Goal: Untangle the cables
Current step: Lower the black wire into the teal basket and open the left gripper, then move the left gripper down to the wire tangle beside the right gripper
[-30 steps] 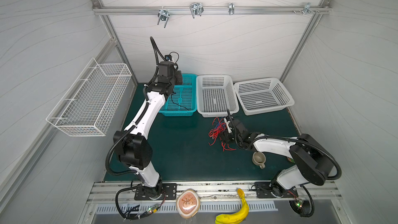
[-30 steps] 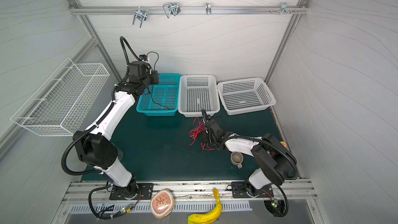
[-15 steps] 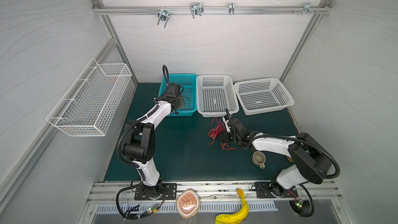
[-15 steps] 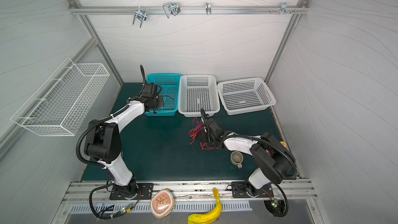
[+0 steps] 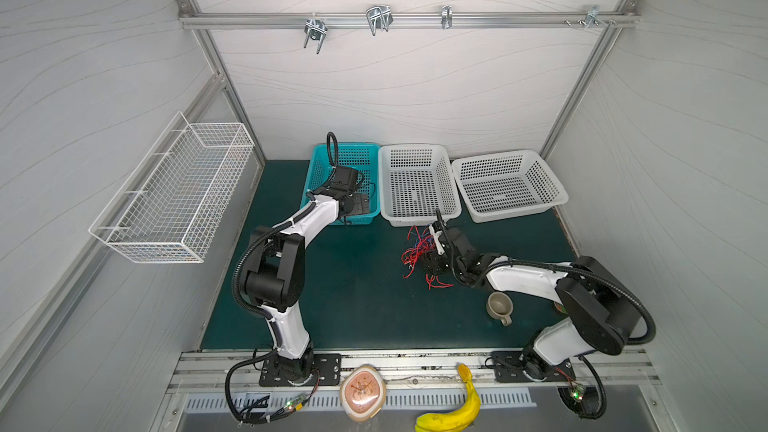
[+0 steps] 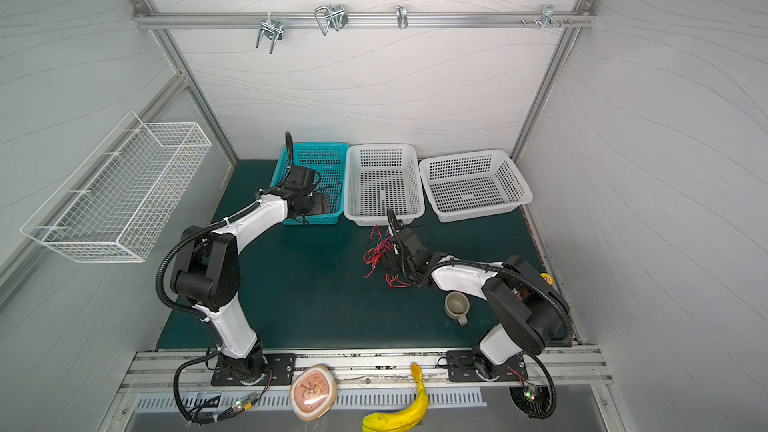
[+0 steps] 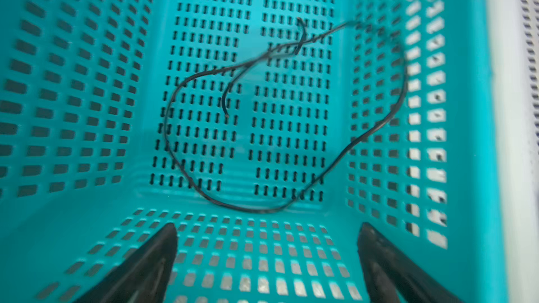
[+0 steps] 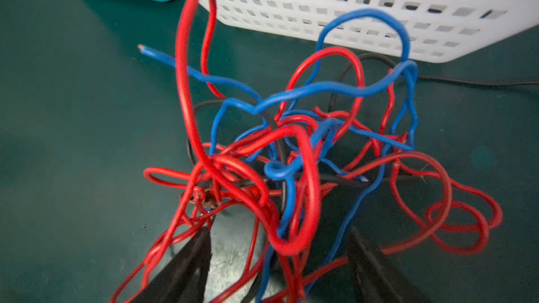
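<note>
Green counter (image 5: pixel 353 292), left end effector (image 7: pixel 267 228) gaping over the teal basket (image 7: pixel 73 83), right end effector (image 8: pixel 280 230) part-open astride the cables (image 8: pixel 277 167): we should pinch just one loose end.

Tangle of red, blue, black cables (image 5: pixel 417 248) on mat (image 5: pixel 353 284) — lone black cable (image 7: pixel 256 210) in teal basket (image 7: pixel 73 112).

Top views overhead, same whole scene — wrist cams close-up: L teal basket (image 7: pixel 73 112), R cables (image 8: pixel 315 196).

White wave-patterned walls (image 5: pixel 395 89), aluminium rail (image 5: pixel 519 18) with metal hooks (image 5: pixel 377 18), white wire basket (image 5: pixel 174 197), dark green floor mat (image 5: pixel 353 284).
</note>
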Action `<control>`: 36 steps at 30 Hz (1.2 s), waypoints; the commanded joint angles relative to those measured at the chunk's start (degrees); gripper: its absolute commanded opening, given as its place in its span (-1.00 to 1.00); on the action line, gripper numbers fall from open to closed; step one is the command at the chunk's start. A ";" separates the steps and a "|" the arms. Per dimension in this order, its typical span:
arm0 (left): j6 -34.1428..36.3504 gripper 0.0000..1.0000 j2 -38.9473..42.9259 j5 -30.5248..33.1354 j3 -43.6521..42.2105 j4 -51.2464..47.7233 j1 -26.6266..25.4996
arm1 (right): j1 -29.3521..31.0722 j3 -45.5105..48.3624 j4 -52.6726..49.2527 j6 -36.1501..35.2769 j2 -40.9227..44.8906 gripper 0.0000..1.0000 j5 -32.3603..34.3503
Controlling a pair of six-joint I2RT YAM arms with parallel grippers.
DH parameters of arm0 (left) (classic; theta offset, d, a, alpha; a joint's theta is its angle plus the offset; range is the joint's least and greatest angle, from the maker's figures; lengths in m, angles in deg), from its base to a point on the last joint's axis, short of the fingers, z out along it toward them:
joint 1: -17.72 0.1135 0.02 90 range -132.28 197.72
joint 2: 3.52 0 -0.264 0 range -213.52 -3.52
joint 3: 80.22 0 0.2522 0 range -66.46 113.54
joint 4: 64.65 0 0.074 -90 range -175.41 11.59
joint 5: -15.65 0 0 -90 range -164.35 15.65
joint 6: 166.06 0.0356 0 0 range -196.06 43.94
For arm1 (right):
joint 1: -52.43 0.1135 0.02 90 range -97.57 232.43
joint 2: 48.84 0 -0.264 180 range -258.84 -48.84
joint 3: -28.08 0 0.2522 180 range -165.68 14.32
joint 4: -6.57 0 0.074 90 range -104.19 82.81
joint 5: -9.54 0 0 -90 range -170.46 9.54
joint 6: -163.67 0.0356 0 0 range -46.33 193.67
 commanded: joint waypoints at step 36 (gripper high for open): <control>-2.77 0.25 10.70 -17.34 -17.59 19.07 -22.43 | -5.29 -9.09 -16.87 6.80 11.89 0.07 -2.49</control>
